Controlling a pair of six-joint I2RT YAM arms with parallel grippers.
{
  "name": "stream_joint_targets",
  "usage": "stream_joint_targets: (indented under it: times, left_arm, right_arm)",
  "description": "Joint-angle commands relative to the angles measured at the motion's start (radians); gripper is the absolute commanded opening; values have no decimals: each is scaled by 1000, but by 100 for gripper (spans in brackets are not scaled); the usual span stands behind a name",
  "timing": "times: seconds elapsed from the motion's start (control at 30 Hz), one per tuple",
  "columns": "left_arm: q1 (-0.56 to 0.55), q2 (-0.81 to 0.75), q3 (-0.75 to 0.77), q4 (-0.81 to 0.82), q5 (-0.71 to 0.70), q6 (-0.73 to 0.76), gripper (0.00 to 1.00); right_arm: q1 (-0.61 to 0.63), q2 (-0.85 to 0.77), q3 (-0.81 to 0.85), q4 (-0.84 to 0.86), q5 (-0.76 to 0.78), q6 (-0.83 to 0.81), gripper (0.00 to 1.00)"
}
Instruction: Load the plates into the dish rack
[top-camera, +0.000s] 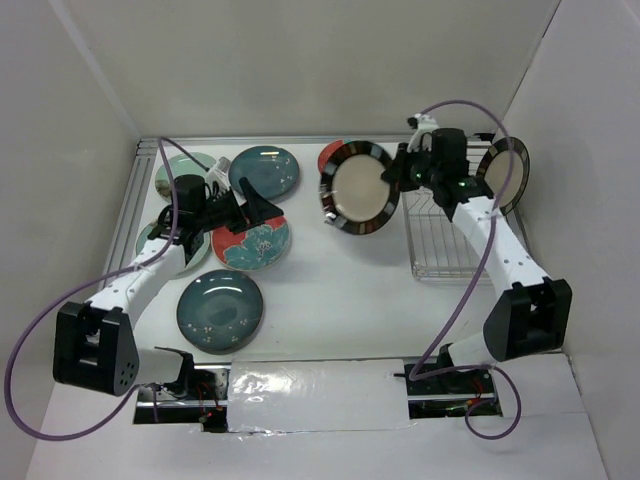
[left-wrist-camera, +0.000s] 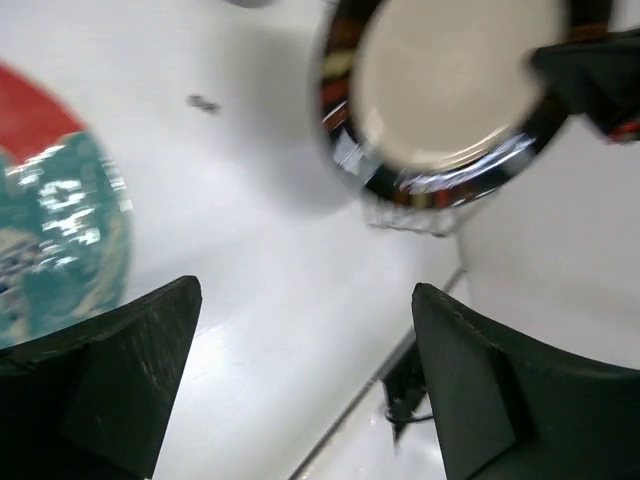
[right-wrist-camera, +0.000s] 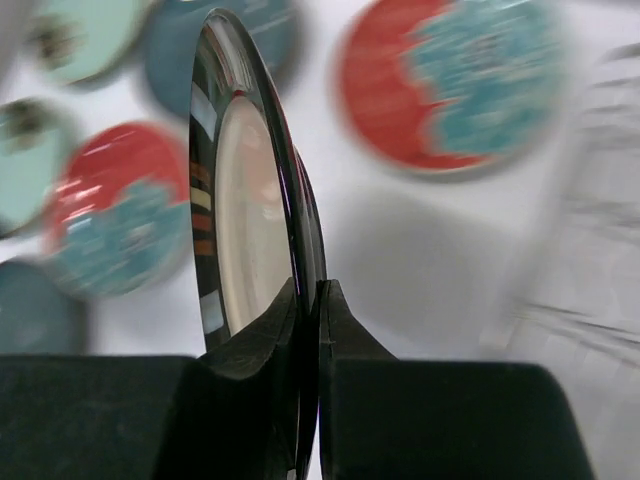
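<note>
One striped-rim plate, rim pinched in the right gripper — held tilted, presumably to slot into the dish rack beside it; left gripper gapes empty.

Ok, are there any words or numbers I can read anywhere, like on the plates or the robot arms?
None: no word, number or brand can be read in any view.
The striped-rim plate and the red plate carry only patterns: stripes and a teal flower.
The left arm and right arm show no legible label; both wrist views are blurred.
</note>
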Motion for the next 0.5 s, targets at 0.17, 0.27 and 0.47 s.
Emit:
stream_joint_targets:
  times: [0.17,0.27,0.47]
  left_arm:
    - [19,-97,24,-438,-323,249,99]
    - [39,-109,-7,-456,-334,280,99]
    - [39,-118,-29,-435,-334,300,99]
  right_arm:
    - [-166,-178,65,238,542,-340,0]
    - [-213,-216,6,381,622,-391,0]
    - [-318,-216,-43,492,622,-491,0]
